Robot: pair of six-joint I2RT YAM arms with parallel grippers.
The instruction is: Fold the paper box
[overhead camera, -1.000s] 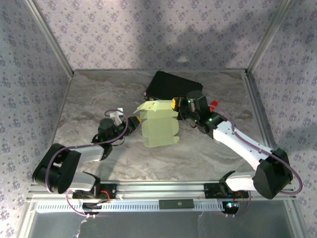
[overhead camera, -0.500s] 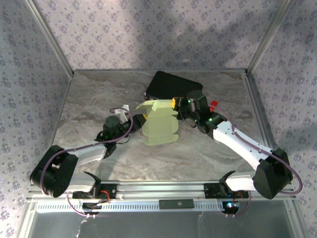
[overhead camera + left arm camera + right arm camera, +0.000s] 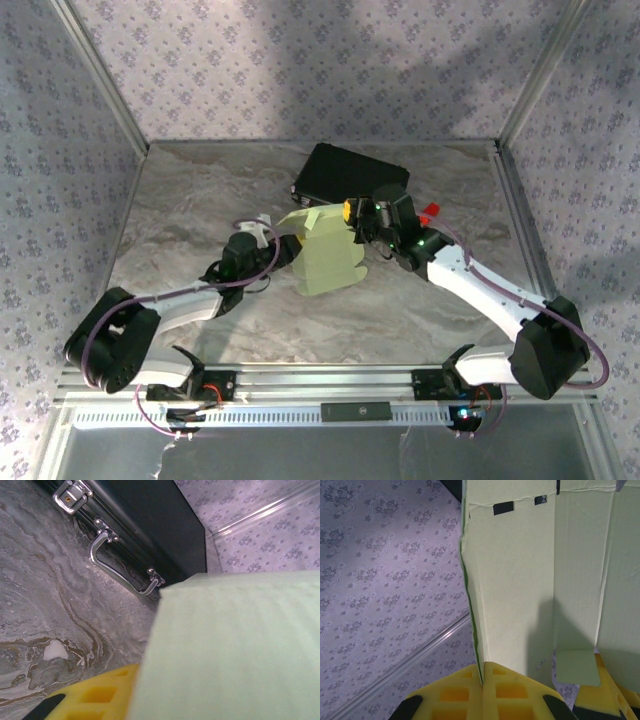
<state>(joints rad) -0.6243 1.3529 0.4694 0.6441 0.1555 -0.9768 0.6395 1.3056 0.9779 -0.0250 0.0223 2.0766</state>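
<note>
The paper box (image 3: 520, 570) shows pinched in the right gripper (image 3: 483, 677) from its wrist camera; left gripper (image 3: 268, 230) partly open.

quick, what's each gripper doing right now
left gripper: partly open, right at the paper box
right gripper: closed on an edge of the paper box

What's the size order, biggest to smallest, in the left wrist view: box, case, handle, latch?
1. box, though it sits right at the lens, which inflates it
2. case
3. handle
4. latch
</note>
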